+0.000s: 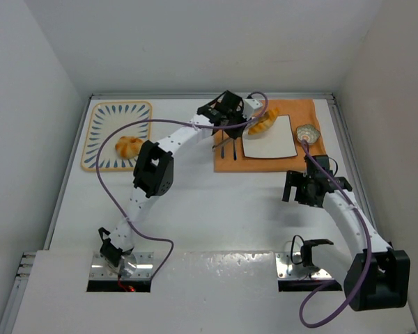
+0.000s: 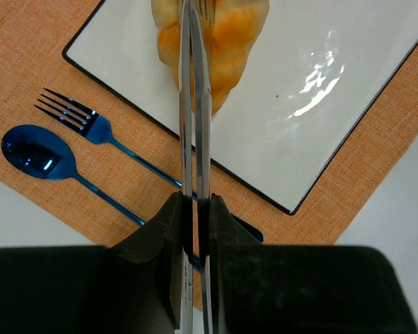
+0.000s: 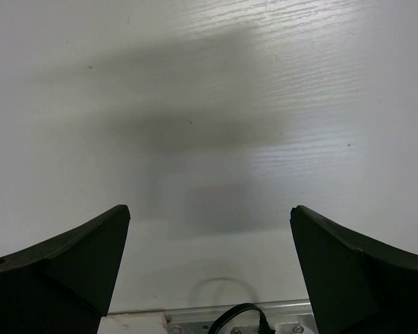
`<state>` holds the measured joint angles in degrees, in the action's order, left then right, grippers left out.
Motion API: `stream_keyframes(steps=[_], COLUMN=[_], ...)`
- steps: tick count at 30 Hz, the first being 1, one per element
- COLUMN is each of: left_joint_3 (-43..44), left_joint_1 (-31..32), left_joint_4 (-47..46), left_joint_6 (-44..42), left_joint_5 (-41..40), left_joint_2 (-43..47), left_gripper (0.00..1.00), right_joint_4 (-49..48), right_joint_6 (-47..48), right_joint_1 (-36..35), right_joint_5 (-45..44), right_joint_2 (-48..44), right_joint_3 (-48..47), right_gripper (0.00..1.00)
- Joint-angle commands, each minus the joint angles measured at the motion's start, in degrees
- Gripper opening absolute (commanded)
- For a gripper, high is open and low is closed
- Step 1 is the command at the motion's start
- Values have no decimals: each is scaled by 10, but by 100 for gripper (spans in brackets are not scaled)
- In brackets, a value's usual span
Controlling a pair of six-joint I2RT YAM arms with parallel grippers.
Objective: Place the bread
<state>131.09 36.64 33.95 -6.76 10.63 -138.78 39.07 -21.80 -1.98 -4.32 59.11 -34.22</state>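
A ridged golden croissant [image 2: 226, 49] is over the far left part of the white square plate [image 2: 320, 118]; from above, the croissant [image 1: 262, 123] sits at that plate's [image 1: 275, 142] upper left corner. My left gripper [image 2: 196, 202] is shut on metal tongs [image 2: 195, 125]. Their two blades run nearly together across the croissant, and I cannot tell whether they pinch it. The rounder bun [image 1: 129, 147] rests on the patterned tray [image 1: 97, 118] at the left. My right gripper [image 3: 209, 216] is open over bare table, seen from above as the right gripper [image 1: 308, 186] below the mat.
The plate sits on an orange mat [image 1: 226, 163]. A blue fork [image 2: 90, 125] and blue spoon [image 2: 35, 153] lie on the mat left of the plate. A small patterned bowl [image 1: 307, 131] stands at the mat's right edge. Walls close in on three sides.
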Motion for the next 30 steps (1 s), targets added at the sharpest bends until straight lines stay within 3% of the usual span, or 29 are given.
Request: stream_keyframes(steps=[1,4,5,7,10,13,21,30], left_joint_3=[-20,-32,-32,-38,-38,-23,7,-3], left_joint_1=[6,6,6,6,1,1,-17,-98], left_joint_4=[-57,-63,-63,-63,-63,-63,-51,-7], left_joint_6=[7,7,7,7,14,27,67,105], left_joint_5=[-25,-39,-39,-39,-26,-15,41,110], left_joint_2=[11,6,6,6,11,18,79,163], left_gripper=[6,19,30,36,53,58,59,57], right_joint_4=[-5,-8,-9,-11,-8,-8,-1,7], right_joint_6=[11,3,-3,-11,-17,-21,-10,-13], right_joint_1=[1,2,3,1,3,3,4,1], right_joint_5=[-10,-7,-4,2,4,7,23,41], right_joint_2=[-8,-2,0,0,-6,-16,-33,-54], right_joint_3=[-13,-13,-12,-13,-11,-8,-6,5], right_gripper=[98,98,98,98,98,98,98,98])
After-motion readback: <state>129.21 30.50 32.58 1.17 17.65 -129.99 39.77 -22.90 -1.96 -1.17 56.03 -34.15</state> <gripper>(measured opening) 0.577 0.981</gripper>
